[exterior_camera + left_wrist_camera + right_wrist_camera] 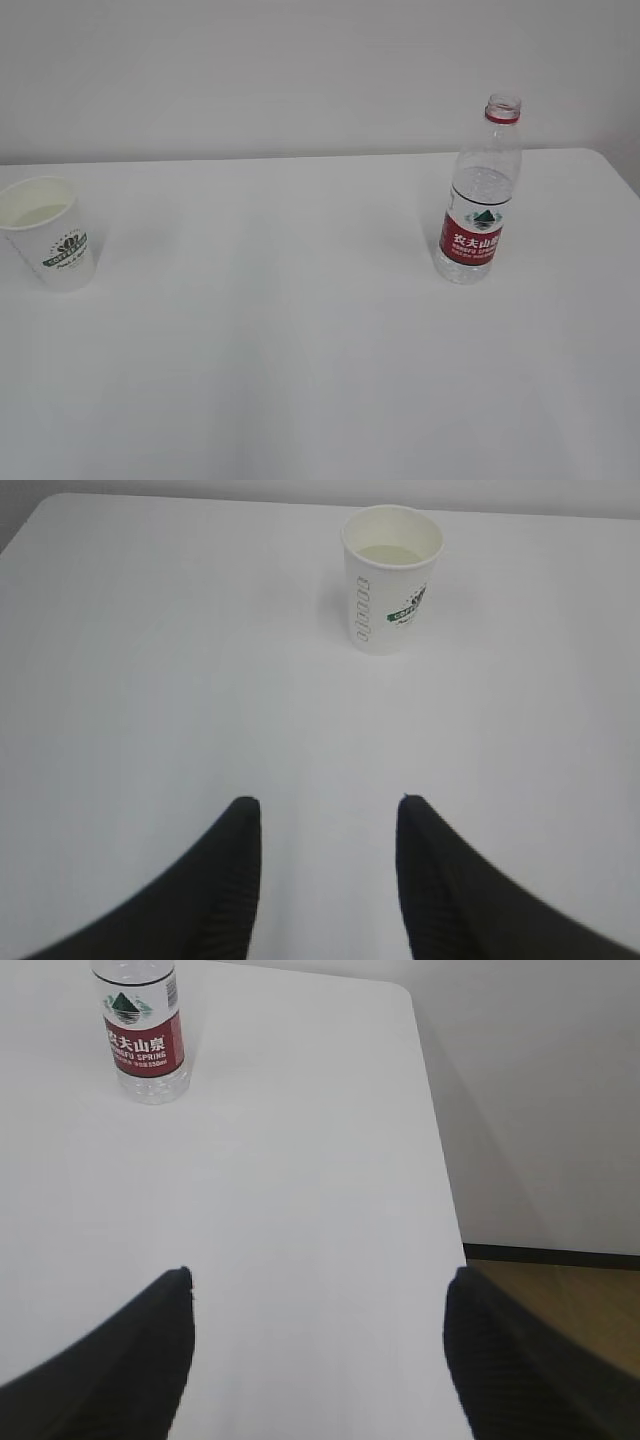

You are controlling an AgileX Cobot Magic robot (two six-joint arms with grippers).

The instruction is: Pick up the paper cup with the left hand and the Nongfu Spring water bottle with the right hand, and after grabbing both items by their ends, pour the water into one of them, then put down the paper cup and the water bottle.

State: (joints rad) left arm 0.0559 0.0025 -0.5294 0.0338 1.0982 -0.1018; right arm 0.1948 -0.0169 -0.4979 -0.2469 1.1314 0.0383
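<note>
1. Paper cup (50, 233): we found it upright near the bench's (300, 350) left edge, mouth up. A pale liquid level seemed to show inside, though we could not be sure it was water.
2. Nongfu Spring water bottle (480, 195): upright toward the bench's far right corner, cap off, well apart from the cup. The water level in it we could not read.
3. Left pincer (328, 825): fingers parted with nothing between them, bare bench below, the cup ahead and slightly to one side, not touched.
4. Right pincer (318, 1305): fingers spread wide and empty, near the bench's right edge, the bottle well ahead and off to one side.
5. Step in hand: we could not fix it. Both items stood free, so this was either before any pickup or after set-down.
6. Next move, if pickup: each pincer would need to centre on its item, advance, straddle and close gently, since cup and bottle walls would likely crush or tip.
</note>
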